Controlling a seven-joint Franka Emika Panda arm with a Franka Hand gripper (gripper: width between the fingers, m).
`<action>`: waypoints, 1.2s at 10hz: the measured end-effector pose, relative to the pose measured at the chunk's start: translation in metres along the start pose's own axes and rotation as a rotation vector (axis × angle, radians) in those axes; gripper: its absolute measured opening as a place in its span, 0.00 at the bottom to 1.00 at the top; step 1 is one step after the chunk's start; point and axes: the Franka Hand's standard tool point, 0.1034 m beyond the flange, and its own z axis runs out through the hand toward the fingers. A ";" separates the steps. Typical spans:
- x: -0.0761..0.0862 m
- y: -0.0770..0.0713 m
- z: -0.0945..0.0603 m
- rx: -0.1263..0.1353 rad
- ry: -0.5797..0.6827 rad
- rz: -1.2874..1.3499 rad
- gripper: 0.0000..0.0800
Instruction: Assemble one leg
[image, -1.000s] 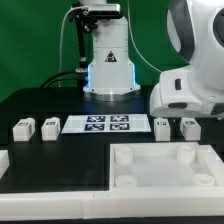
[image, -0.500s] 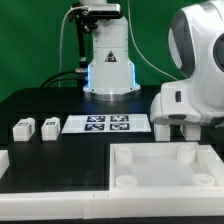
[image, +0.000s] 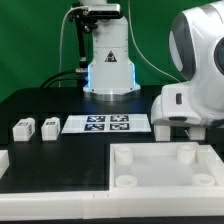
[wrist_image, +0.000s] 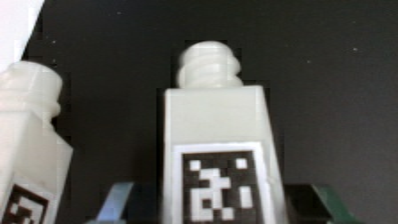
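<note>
In the wrist view a white leg (wrist_image: 217, 120) with a black-and-white tag stands between the fingers of my gripper (wrist_image: 222, 205), its ridged peg end pointing away. The jaws are closed on the leg, with a dark finger pad on each side of it. A second leg (wrist_image: 32, 130) lies beside it. In the exterior view the arm's white hand (image: 185, 105) is low over the spot at the exterior view's right where two legs lay, and partly hides them. Two more legs (image: 22, 128) (image: 49, 126) lie at the exterior view's left.
The marker board (image: 100, 124) lies in the middle of the black table. The large white tray-like slab (image: 150, 180) with corner sockets sits at the front right. A white part's edge (image: 3, 160) shows at the front left. The robot base (image: 108, 65) stands behind.
The arm has come down over the two legs at the exterior view's right and now partly hides them. Over the last half second it has hardly moved.
</note>
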 end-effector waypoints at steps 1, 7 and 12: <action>0.000 0.000 0.000 0.000 0.000 0.000 0.36; 0.001 0.001 -0.004 -0.001 0.009 -0.005 0.36; -0.010 0.022 -0.121 0.048 0.290 -0.107 0.36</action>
